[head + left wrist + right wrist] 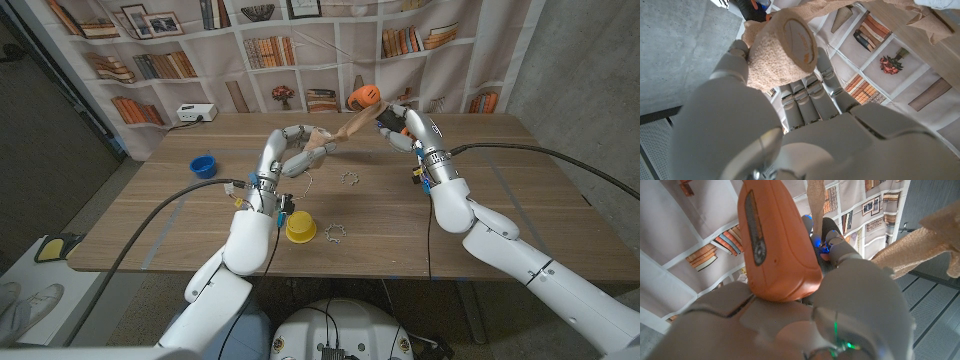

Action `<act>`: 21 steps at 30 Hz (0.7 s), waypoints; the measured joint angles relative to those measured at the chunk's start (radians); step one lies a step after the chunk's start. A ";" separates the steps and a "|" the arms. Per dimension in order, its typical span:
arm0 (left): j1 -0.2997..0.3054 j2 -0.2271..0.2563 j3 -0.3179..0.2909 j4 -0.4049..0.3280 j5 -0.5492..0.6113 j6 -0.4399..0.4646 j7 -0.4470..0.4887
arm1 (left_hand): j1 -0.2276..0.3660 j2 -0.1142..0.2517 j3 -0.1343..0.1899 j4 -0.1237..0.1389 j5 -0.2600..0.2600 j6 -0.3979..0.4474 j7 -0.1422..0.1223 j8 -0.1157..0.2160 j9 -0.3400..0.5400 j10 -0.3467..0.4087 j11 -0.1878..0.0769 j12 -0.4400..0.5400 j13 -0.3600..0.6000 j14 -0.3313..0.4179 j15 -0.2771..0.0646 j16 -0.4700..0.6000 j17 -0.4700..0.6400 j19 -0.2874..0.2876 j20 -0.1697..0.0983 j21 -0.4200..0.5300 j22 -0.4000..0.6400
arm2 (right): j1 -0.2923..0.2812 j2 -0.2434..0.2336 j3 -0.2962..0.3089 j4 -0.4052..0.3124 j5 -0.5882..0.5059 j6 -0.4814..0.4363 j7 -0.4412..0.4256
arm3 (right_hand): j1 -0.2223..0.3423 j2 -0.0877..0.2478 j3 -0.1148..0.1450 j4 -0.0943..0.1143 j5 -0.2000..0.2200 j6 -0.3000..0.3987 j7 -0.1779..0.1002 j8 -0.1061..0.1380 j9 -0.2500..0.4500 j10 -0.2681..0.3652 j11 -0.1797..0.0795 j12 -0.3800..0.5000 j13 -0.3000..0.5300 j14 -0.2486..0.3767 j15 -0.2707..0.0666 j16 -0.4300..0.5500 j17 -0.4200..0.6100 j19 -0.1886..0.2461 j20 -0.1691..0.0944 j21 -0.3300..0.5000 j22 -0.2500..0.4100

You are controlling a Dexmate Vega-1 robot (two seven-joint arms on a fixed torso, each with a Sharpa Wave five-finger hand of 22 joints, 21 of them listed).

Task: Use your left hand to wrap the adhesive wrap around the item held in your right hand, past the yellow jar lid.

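The left hand was raised above the middle of the table, its fingers closed around a roll of tan wrap — the wrist view showed the roll sitting against the palm with its round end facing out. From the roll a strip of wrap ran up and across to the right hand, which was lifted over the far side of the table and clamped on an orange tool; the strip passed just beside the tool's rounded end.

On the tabletop below, a yellow lid sat near the front edge beside the left forearm, a small metal ring just to its right and another further back. A blue cup stood well off to the left — and a white box lay at the far left edge.
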 measured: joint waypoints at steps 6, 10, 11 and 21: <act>0.000 -0.006 0.001 0.017 -0.016 -0.005 0.011 | 0.000 0.000 0.000 0.000 0.000 0.000 0.000 0.000 0.000 0.000 0.000 -0.007 0.003 0.000 0.000 -0.007 -0.001 -0.005 0.005 0.000 -0.005 | -0.012 -0.007 0.007 -0.010 0.007 0.002 0.000 | 0.000 0.000 0.000 0.000 0.000 0.000 0.000 0.000 0.000 0.000 0.000 0.000 0.002 0.000 0.000 0.000 0.000 0.000 0.000 0.000 0.000; -0.001 -0.009 0.005 0.028 -0.027 -0.009 0.015 | 0.000 0.000 0.000 0.000 0.000 0.000 0.000 0.000 0.000 0.000 0.000 -0.008 0.007 0.000 0.000 -0.007 0.000 -0.005 0.005 0.000 -0.005 | -0.020 -0.011 0.011 -0.017 0.009 0.002 -0.001 | 0.000 0.000 0.000 0.000 0.000 0.000 0.000 0.000 0.000 0.000 0.000 0.000 0.002 0.000 0.000 0.000 0.000 0.000 0.000 0.000 0.000; -0.001 -0.010 0.006 0.030 -0.029 -0.009 0.016 | 0.000 0.000 0.000 0.000 0.000 0.000 0.000 0.000 0.000 0.000 0.000 -0.008 0.007 0.000 0.000 -0.007 0.000 -0.005 0.005 0.000 -0.005 | -0.020 -0.012 0.012 -0.017 0.009 0.002 -0.001 | 0.000 0.000 0.000 0.000 0.000 0.000 0.000 0.000 0.000 0.000 0.000 0.000 0.002 0.000 0.000 0.000 0.000 0.000 0.000 0.000 0.000; -0.001 -0.015 0.012 0.049 -0.051 -0.013 0.026 | 0.000 0.000 0.000 0.000 -0.001 0.000 -0.001 -0.001 0.001 0.000 0.000 -0.008 0.009 0.000 0.000 -0.008 0.000 -0.005 0.005 0.008 -0.005 | -0.040 -0.024 0.024 -0.035 0.017 0.010 -0.005 | 0.000 0.000 0.000 0.000 0.000 0.000 0.000 -0.001 0.000 0.000 0.000 -0.001 0.002 0.000 0.000 0.000 0.000 0.000 0.000 0.000 0.000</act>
